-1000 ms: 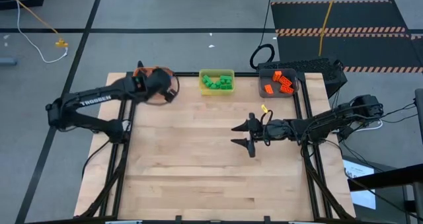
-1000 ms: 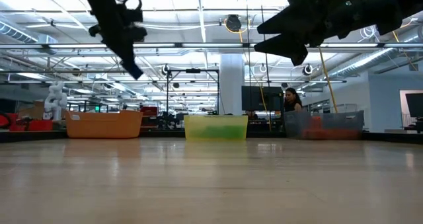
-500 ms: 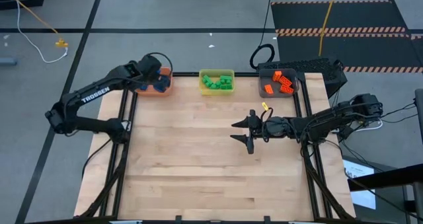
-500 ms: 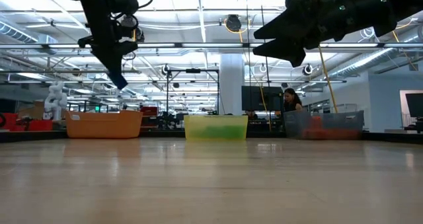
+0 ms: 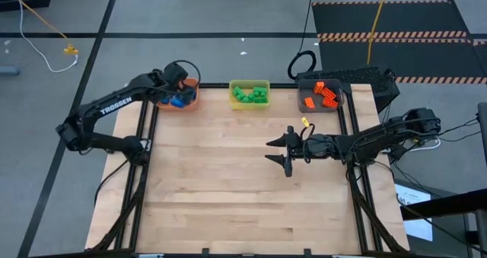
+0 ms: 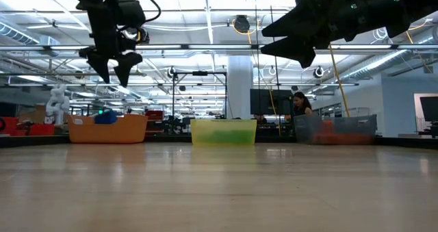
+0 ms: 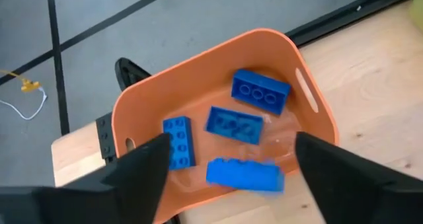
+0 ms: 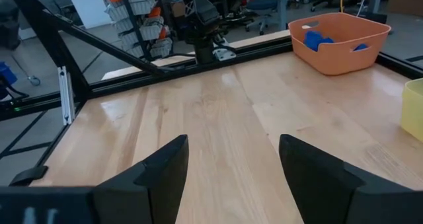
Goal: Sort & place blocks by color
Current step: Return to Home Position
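Three bins stand along the table's far edge. The orange bin at the far left holds blue blocks. One more blue block shows blurred over the bin's near wall and at its rim. My left gripper hangs open above this bin, touching nothing. The yellow bin holds green blocks, and the grey bin holds orange blocks. My right gripper hovers open and empty over the table's middle right.
Bare wood lies between the bins and the near edge. A black frame rail runs down each side of the table. Far behind the table a person sits in the room.
My left gripper has moved toward the far edge, over the orange bin, and has opened, letting go of a blue block. The block now drops at the bin's rim. My right gripper has kept still.
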